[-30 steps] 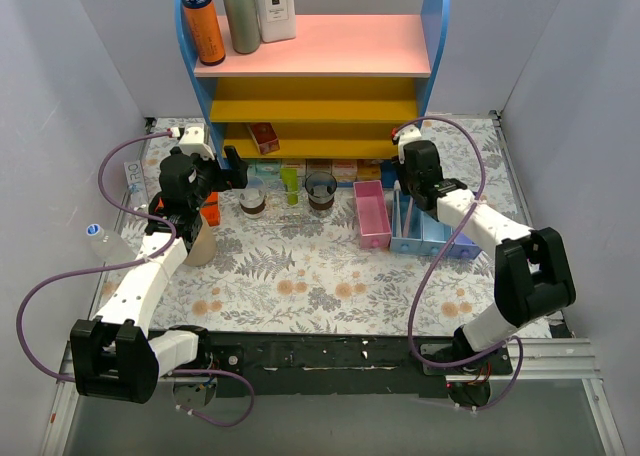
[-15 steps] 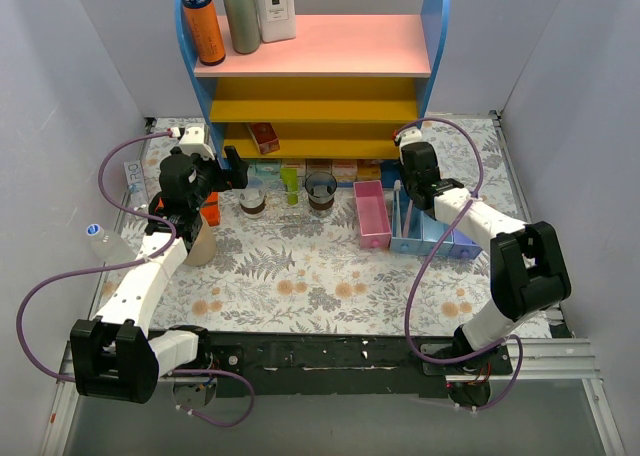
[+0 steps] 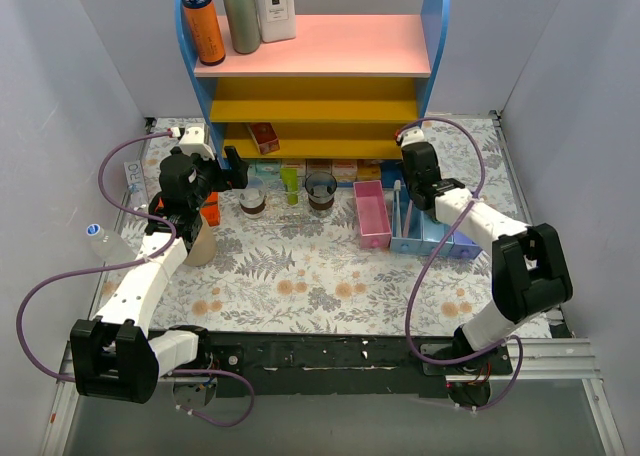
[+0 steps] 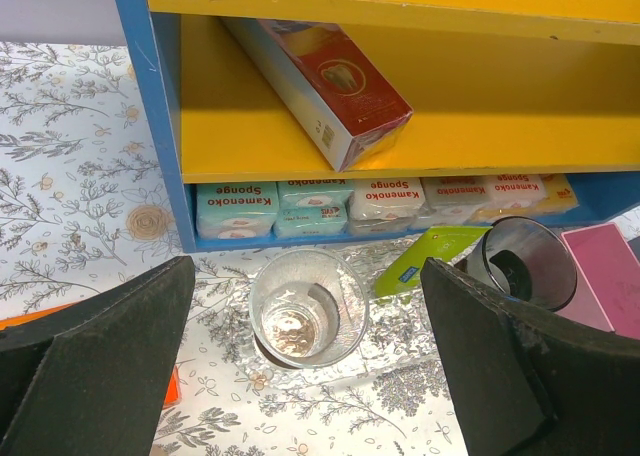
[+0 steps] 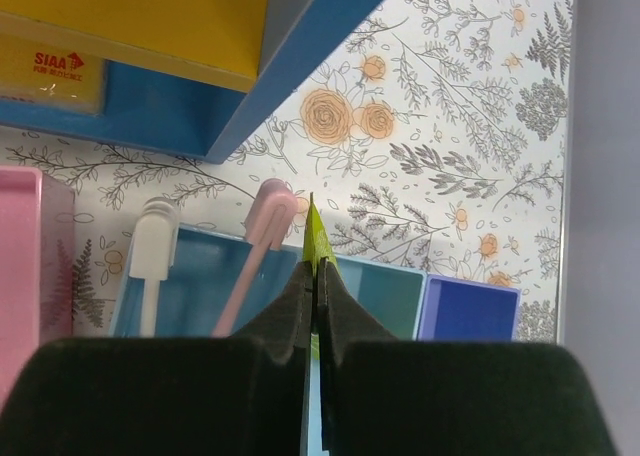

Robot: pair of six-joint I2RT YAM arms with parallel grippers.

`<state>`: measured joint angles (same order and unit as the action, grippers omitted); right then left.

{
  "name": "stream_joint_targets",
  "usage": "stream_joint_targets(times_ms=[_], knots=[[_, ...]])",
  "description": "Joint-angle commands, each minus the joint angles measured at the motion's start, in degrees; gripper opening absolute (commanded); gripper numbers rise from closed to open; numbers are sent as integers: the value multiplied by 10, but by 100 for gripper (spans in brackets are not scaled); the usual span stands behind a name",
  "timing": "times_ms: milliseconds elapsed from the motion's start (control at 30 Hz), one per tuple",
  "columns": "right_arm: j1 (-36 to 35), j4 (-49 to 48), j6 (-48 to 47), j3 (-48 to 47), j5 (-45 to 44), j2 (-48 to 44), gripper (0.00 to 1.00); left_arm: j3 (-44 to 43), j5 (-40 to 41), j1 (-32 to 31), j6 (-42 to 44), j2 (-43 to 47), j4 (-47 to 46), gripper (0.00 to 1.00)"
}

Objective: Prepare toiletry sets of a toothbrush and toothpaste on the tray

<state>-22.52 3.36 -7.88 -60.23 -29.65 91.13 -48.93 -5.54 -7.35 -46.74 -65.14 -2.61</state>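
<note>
The left claw (image 4: pixel 308 276) hangs spread wide over a clear cup (image 4: pixel 308 321). The right claw (image 5: pixel 312 281) is clamped on the thin edge of a toothpaste tube (image 5: pixel 314 231) above the blue bin (image 5: pixel 385 291); best lift straight up, clear of the toothbrushes (image 5: pixel 155 248) at its left. Only the right wrist view, not the top one, shows that pinch.

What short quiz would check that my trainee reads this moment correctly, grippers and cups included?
1. True or false: the left gripper is shut.
2. What does the right gripper pinch? A: pink toothbrush. B: lime-green toothpaste tube. C: orange bottle.
3. How many cups does the left wrist view show?

Key: 1 false, its jaws stand wide open. 2 B. 3 two: the clear cup and the dark cup.
</note>
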Motion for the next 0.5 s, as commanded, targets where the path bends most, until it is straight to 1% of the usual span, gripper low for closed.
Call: stream_joint_targets(times_ms=[0, 333, 433, 467], knots=[[-1, 6, -6, -28, -12, -56, 1, -13, -7, -3, 8, 12, -7, 98], [-1, 39, -43, -52, 31, -141, 1, -14, -11, -3, 7, 19, -6, 98], [-1, 53, -50, -60, 74, -177, 1, -13, -14, -3, 5, 22, -6, 98], [-1, 54, -50, -63, 109, -198, 1, -15, -17, -3, 4, 24, -6, 98]])
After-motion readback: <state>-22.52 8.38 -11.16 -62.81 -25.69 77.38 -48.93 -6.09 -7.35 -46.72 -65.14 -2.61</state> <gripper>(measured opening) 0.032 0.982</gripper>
